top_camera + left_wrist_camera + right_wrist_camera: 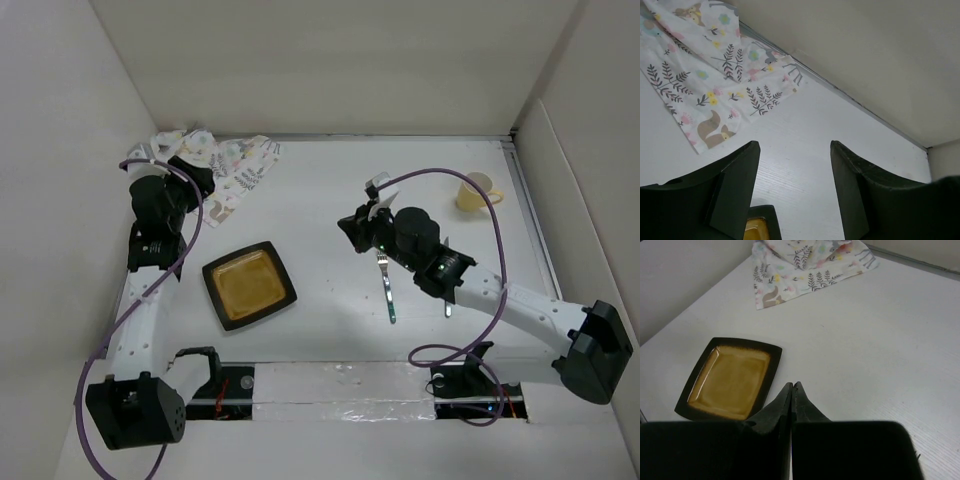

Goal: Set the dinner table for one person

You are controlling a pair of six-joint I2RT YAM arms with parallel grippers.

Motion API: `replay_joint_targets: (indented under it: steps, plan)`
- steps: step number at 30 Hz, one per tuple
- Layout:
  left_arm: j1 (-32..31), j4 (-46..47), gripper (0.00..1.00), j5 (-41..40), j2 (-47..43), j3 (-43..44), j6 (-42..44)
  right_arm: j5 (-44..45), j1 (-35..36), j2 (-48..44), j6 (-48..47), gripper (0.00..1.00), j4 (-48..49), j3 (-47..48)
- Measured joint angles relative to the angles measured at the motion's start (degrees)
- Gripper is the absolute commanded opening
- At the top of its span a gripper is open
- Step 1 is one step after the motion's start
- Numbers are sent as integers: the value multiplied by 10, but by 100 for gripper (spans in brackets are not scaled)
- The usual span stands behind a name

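Note:
The dinner table (320, 190) is a white top with white walls round it. A crumpled placemat (238, 168) (700, 75) (805, 265), printed with animals and plants, lies at its back left. A square plate (248, 284) (730, 380) with a dark rim and amber centre sits front left. A fork (386, 290) lies in the middle, just beside the right arm. My left gripper (192, 172) (795, 145) hangs open over the placemat's near edge, with nothing between its fingers. My right gripper (352, 226) (792, 385) is shut and empty, pointing toward the placemat.
A yellow cup (478, 192) stands at the back right. A second utensil (448, 308) pokes out from under the right arm. A corner of the plate (757, 227) shows at the bottom of the left wrist view. Cables loop over both arms.

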Motion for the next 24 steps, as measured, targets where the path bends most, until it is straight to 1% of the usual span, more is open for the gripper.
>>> replay_joint_targets:
  steps: [2, 3, 4, 5, 6, 7, 8, 9, 13, 16, 17, 19, 20, 22, 23, 24]
  plan:
    - [0, -2, 56, -8, 2, 0, 0, 2, 0, 0, 3, 14, 5, -4]
    - [0, -4, 54, -13, 3, 0, 0, 2, 0, 1, 2, 17, 5, -4]
    - [0, -7, 54, -16, 4, 0, 0, 3, 0, 2, 4, 17, 8, -5]
    - [0, -10, 46, -22, 7, 1, 0, 3, 0, 2, 4, 5, 8, -5]
    - [0, -13, 36, -32, 12, 2, -1, 3, 0, 2, 4, 0, 9, -5]
    - [0, -15, 28, -43, 18, 4, -2, 2, 0, 2, 3, 0, 10, -5]
    - [0, -19, 7, -54, 30, 7, -2, 2, 0, 2, 5, 0, 11, -5]
    - [0, -24, 0, -64, 43, 12, -3, 2, 0, 2, 6, 0, 11, -5]
    - [0, -54, 0, -101, 121, 42, 2, -1, 1, 2, 6, 0, 13, -8]
    - [1, -73, 21, -126, 175, 56, 5, -1, 1, 2, 6, 0, 12, -12]
    - [4, -79, 32, -131, 193, 60, 5, -1, 1, 3, 6, 0, 11, -12]
    - [15, -89, 40, -132, 225, 71, 5, 0, 1, 3, 6, 1, 11, -12]
    - [24, -90, 40, -131, 241, 76, 5, 2, 1, 3, 7, 10, 11, -12]
    - [42, -92, 40, -130, 270, 87, 6, 2, 1, 3, 11, 23, 11, -12]
    - [48, -96, 40, -131, 286, 94, 9, 3, 1, 3, 12, 38, 11, -12]
    - [54, -101, 41, -133, 303, 102, 10, 3, 1, 3, 16, 43, 10, -12]
